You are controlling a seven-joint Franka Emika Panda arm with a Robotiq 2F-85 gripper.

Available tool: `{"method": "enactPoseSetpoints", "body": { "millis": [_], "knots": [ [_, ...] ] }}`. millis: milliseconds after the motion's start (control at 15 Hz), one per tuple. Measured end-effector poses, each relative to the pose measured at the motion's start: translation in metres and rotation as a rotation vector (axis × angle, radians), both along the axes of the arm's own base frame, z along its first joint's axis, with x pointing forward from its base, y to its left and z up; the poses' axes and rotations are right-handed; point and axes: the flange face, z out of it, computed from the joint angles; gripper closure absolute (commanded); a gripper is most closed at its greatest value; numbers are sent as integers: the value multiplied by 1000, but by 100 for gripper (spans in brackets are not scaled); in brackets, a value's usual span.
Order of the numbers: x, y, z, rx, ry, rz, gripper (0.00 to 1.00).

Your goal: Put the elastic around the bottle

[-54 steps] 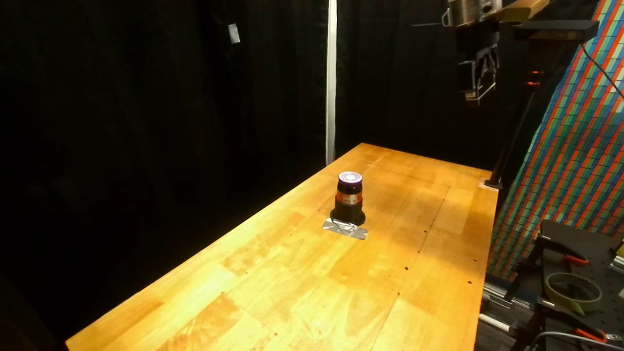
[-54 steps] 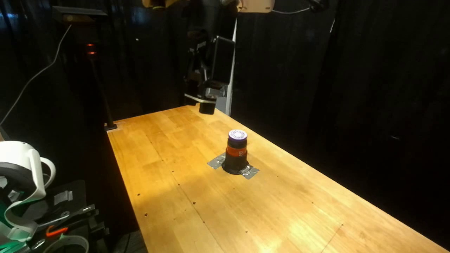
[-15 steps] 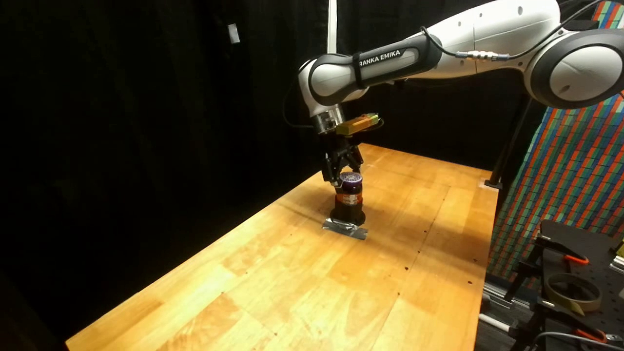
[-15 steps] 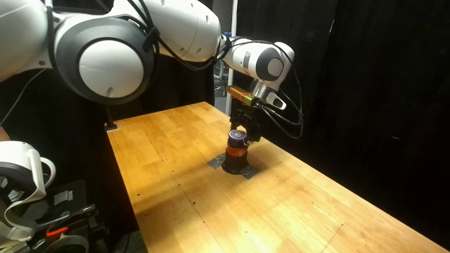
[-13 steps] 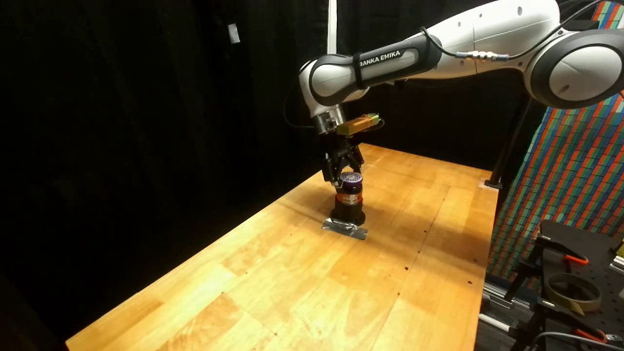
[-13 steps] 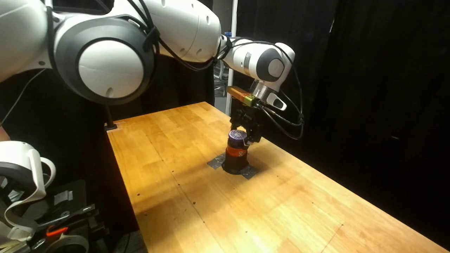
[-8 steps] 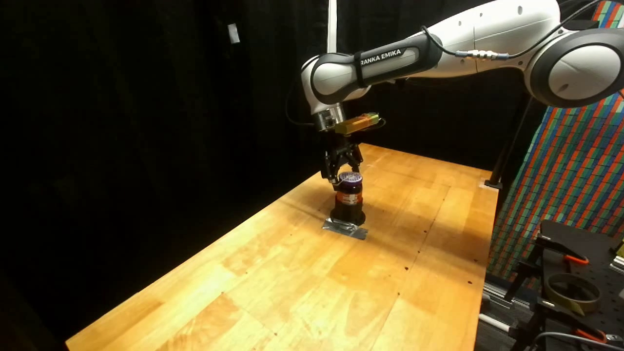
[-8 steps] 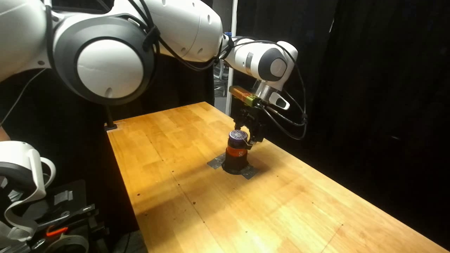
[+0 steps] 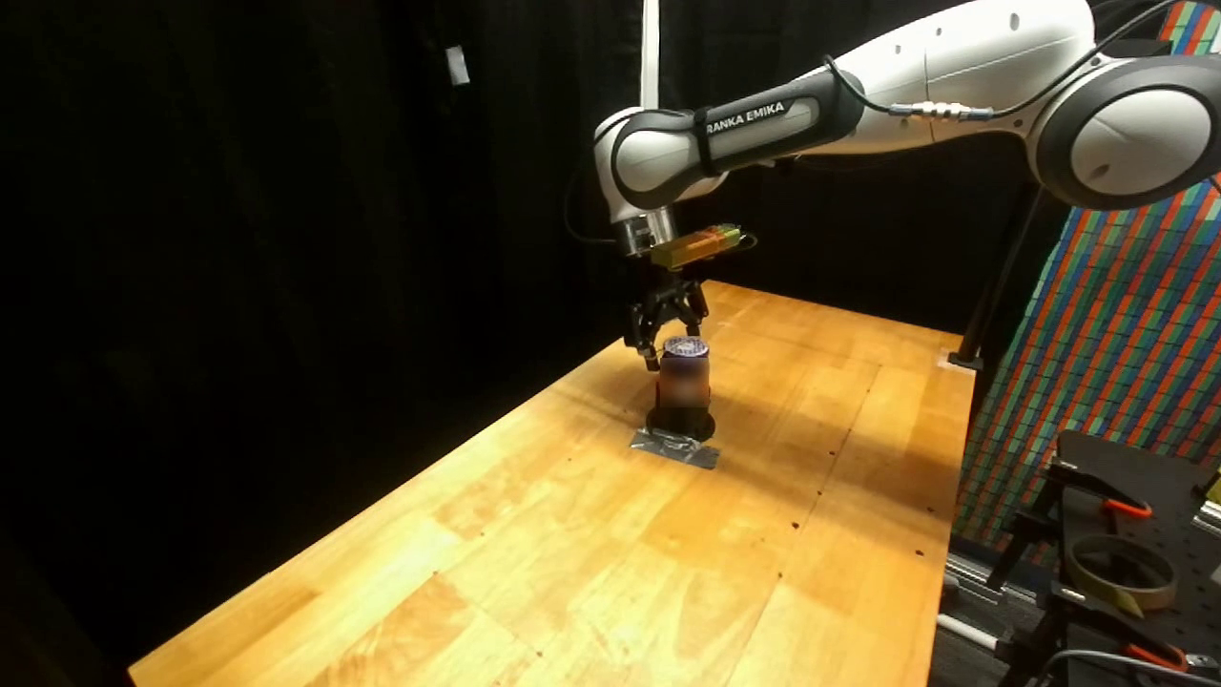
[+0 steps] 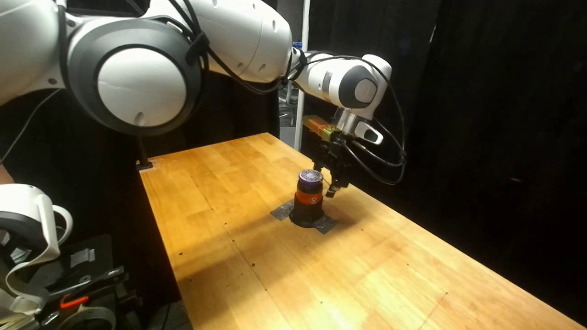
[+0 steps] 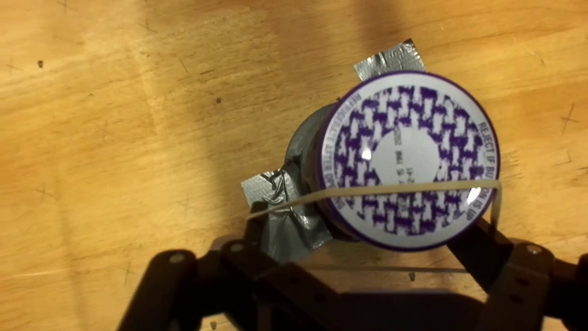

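Your jaws sit farther right than before in an exterior view, spread apart, beside the bottle (image 10: 308, 191), upright on the desk (image 10: 390, 256) at mid-frame; in the wrist view the elastic (image 11: 404, 188), strung between them, crosses its lid (image 11: 408, 158).

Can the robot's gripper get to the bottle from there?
Probably yes. The gripper is open right beside the bottle, and I see only the stretched elastic across its lid that might get in the way.
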Motion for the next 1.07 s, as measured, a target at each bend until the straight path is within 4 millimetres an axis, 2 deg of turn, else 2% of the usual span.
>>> {"method": "enactPoseSetpoints", "body": {
  "millis": [533, 1067],
  "knots": [
    [-23, 6, 15, 8, 65, 14, 0],
    [-51, 5, -5, 40, 6, -20, 0]
  ]
}}
